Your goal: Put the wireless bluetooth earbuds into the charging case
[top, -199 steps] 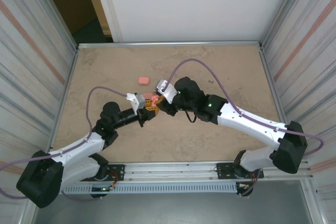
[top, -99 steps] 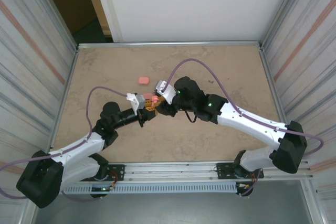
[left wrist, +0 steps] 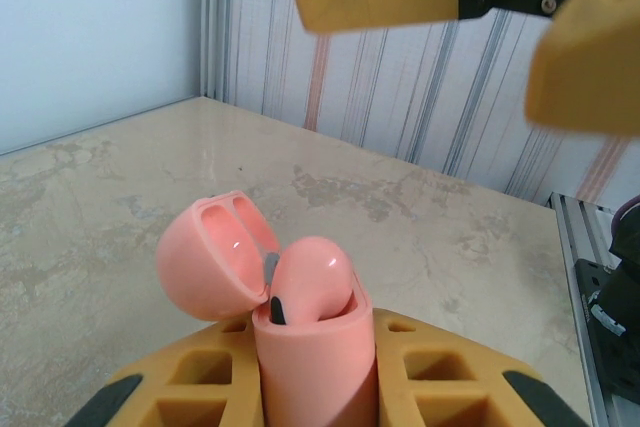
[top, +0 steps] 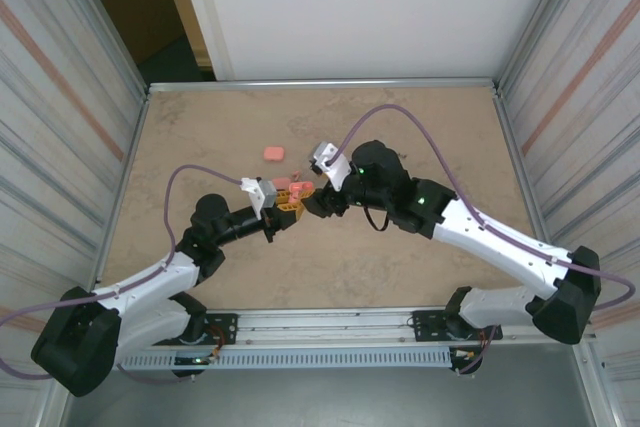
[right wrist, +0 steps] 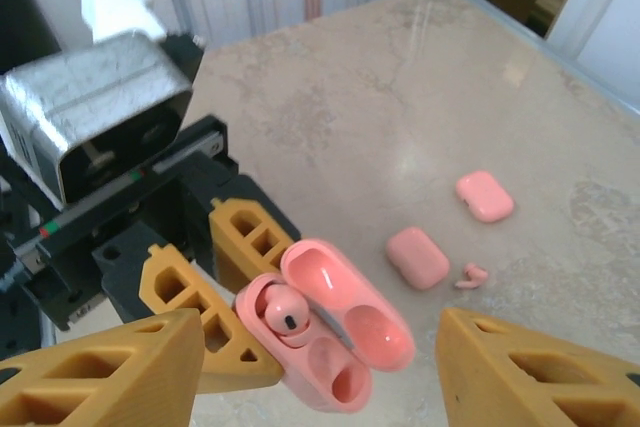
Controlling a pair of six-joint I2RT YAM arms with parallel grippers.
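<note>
We note: right gripper (top: 316, 207) has opened and backed off. Left gripper (top: 289, 210) clamps the open case (right wrist: 345, 332); one pink earbud (right wrist: 285, 314) sits inside.

earbud (right wrist: 286, 316) in open case (right wrist: 352, 329), closed cases (right wrist: 417, 257) behind

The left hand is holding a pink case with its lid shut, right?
Not quite. The left hand does hold the pink case, but its lid is open, not shut. The left wrist view shows it flipped back, with one earbud sitting inside.
</note>
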